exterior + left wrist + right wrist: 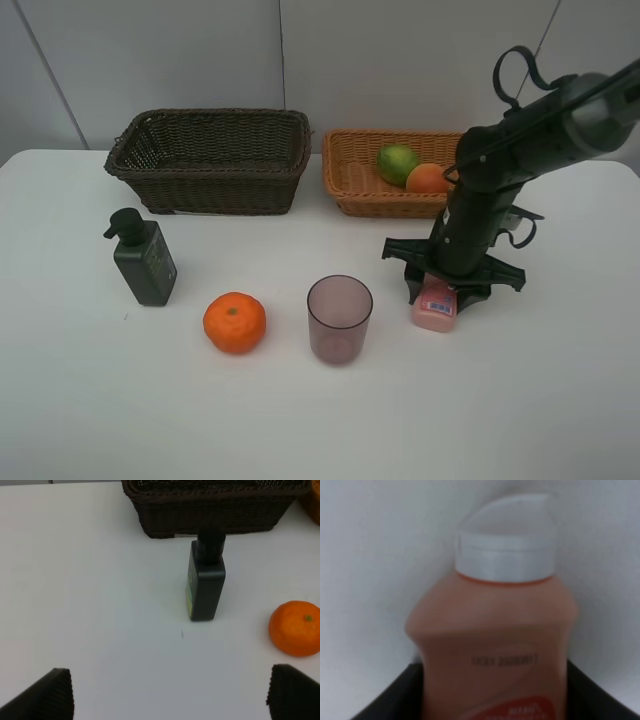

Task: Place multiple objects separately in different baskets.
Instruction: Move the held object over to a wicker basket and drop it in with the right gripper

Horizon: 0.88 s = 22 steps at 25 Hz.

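A small pink bottle (436, 309) with a white cap lies on the white table, and my right gripper (441, 292) comes down from above and is shut on it. In the right wrist view the pink bottle (495, 630) fills the frame between the dark fingers (385, 702). A purplish cup (339, 318), a mandarin (235, 322) and a dark green pump bottle (145, 262) stand in a row to its left. The green fruit (397, 162) and the peach (428, 179) lie in the tan basket (350, 188). My left gripper (170, 695) is open, short of the pump bottle (205, 582) and the mandarin (296, 628).
The dark brown basket (210, 188) stands at the back left, beside the tan one, with nothing visible inside. In the left wrist view the dark basket (215, 515) is right behind the pump bottle. A grey wall rises behind the table.
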Tool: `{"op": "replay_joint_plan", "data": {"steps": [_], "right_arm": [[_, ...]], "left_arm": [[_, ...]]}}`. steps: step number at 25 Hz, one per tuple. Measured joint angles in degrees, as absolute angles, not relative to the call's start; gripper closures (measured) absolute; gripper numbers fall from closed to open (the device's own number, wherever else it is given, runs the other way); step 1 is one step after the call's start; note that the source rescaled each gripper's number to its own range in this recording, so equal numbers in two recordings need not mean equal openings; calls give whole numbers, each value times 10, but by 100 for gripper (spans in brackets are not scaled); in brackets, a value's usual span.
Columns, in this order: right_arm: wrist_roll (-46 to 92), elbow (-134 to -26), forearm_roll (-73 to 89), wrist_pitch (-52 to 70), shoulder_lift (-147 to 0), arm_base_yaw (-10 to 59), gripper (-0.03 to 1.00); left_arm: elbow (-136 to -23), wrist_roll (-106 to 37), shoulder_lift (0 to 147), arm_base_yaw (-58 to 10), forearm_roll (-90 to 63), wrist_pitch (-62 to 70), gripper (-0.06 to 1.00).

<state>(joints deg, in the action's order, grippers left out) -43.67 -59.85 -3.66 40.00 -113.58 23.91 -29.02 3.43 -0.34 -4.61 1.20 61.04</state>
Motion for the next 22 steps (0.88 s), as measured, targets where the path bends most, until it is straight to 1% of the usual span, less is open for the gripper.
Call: {"op": "replay_joint_plan", "data": {"steps": [4, 7, 11, 15, 22], "right_arm": [[-427, -598, -70, 407, -1127, 245, 96], [-391, -623, -110, 454, -1103, 255, 96], [-305, -696, -123, 535, -1071, 268, 96], [-220, -769, -122, 606, -1067, 298, 96], [-150, -889, -122, 639, -1075, 350, 96]], "left_arm": [[-290, 34, -3, -46, 12, 610, -6], [-290, 34, -3, -46, 12, 610, -6], [-290, 34, -3, -46, 12, 610, -6], [-290, 34, -3, -46, 12, 610, -6], [-290, 34, -3, -46, 12, 610, -6]]}}
